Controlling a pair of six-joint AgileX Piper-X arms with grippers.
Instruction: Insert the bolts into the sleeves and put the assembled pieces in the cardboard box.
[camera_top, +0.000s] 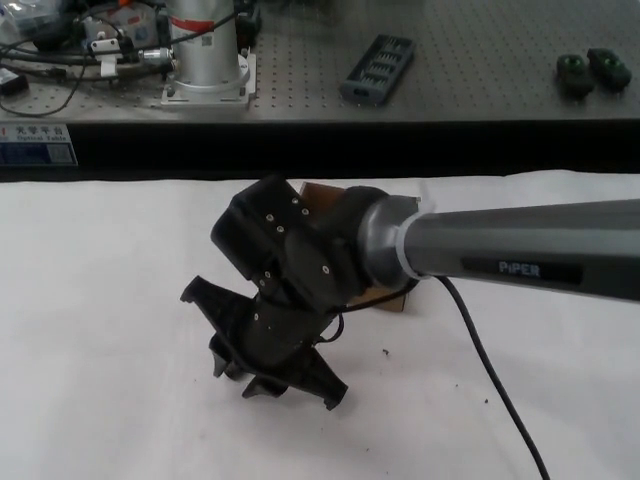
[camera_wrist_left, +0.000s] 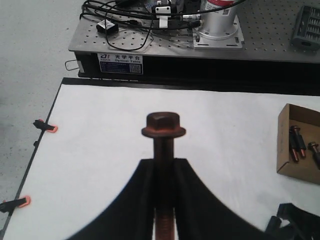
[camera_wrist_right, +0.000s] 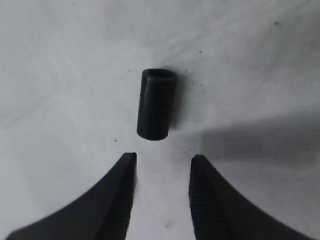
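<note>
The left gripper (camera_wrist_left: 163, 172) is clamped on a rust-brown metal bolt with a flanged hex head (camera_wrist_left: 163, 126). The shank runs between the two black fingers, and the head stands clear beyond their tips. Below it lies the white sheet covering the worktop (camera_wrist_left: 110, 150). Two orange clips (camera_wrist_left: 46, 126) sit on the sheet's dark edge.

Off to one side of the held bolt, an open brown cardboard box (camera_wrist_left: 284, 145) rests on the sheet. Copper-coloured bolt pieces (camera_wrist_left: 297, 142) lie inside it.

The right gripper (camera_wrist_right: 162, 167) points down at the sheet with its fingers parted and nothing between them. A short black cylindrical sleeve (camera_wrist_right: 157, 105) lies on its side just beyond the fingertips. It does not touch them, and its open end faces away from the gripper.

In the high view, the grey and black arm (camera_top: 500, 255) reaches in over the sheet, and its wrist covers much of the box.
</note>
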